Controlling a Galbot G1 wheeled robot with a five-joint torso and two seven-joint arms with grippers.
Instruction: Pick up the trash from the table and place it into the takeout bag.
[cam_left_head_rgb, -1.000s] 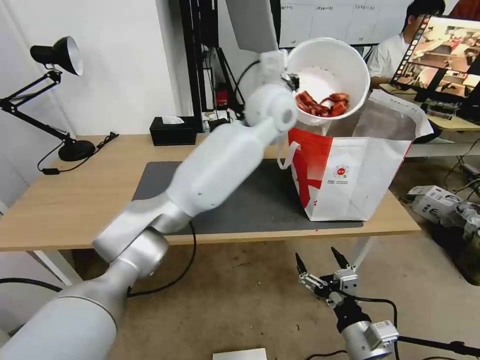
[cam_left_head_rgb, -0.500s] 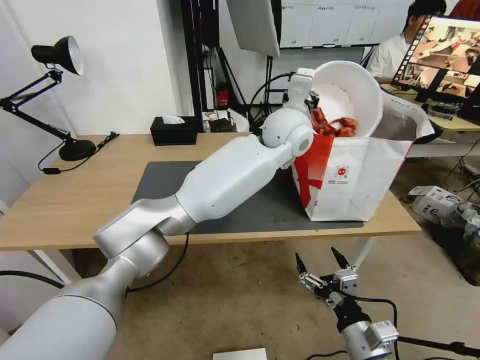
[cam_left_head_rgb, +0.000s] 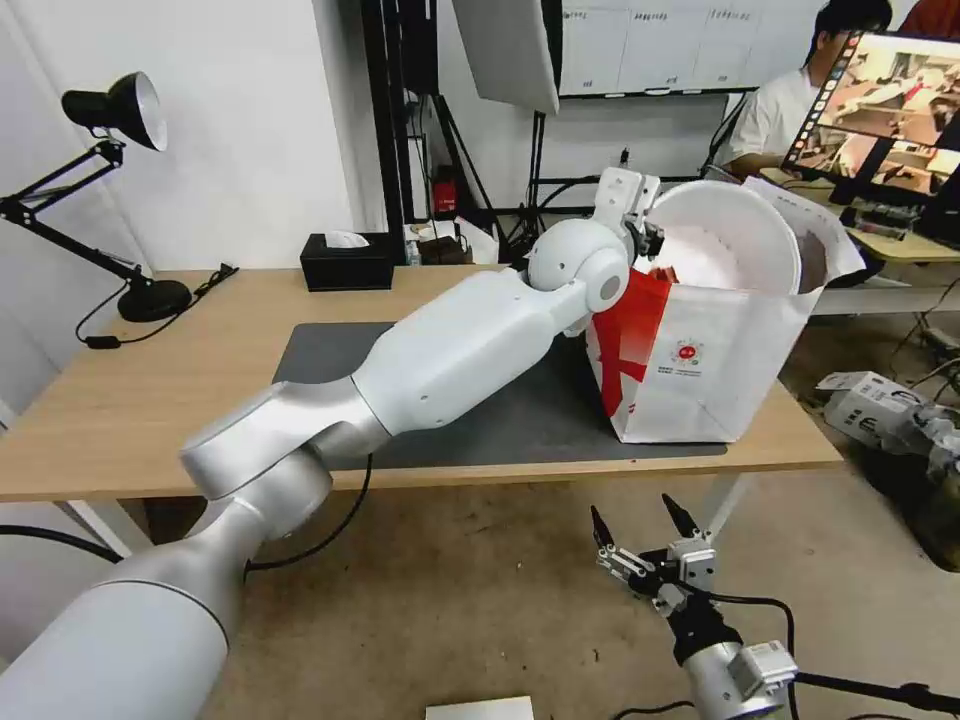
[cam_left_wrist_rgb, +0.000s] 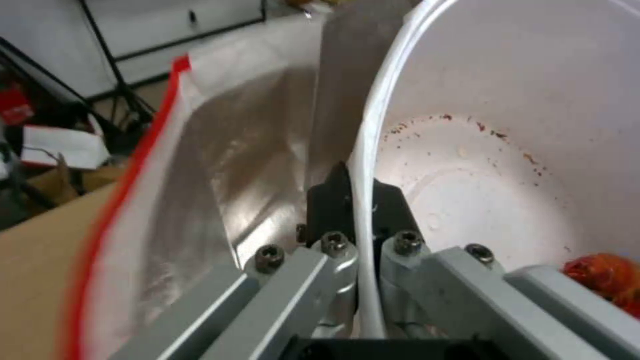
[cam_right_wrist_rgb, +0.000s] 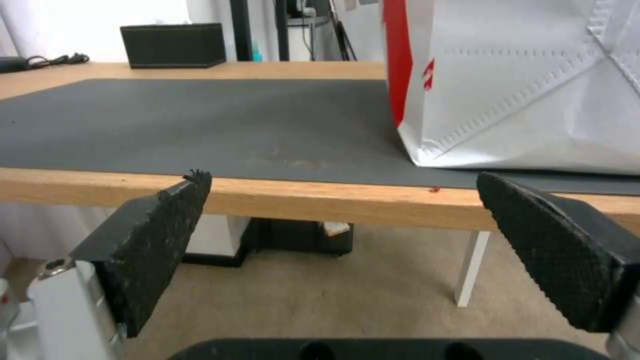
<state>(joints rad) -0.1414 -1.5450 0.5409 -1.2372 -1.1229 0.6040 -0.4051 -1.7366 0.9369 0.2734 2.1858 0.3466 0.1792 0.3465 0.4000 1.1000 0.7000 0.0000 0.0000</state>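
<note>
- Sinking now: the white bowl has dropped from high above the takeout bag a second ago to sitting tipped inside its open mouth, rim still partly above the bag's top edge.
- Left gripper has its fingers clamped on the bowl's rim, one inside, one outside, right against the foil lining.
- Crayfish shells have slid to the low side of the bowl; most of the inner wall is bare apart from red specks.
- Judging by that, the drop-off is nearly done; only the release seems left for this piece.
- Right gripper hangs parked in front of the table's front edge, fingers spread wide, holding nothing.
- Table carries the dark grey mat, with the bag standing at the mat's right end near the front right corner.
- Black tissue box sits at the back edge, desk lamp toward the back left.
</note>
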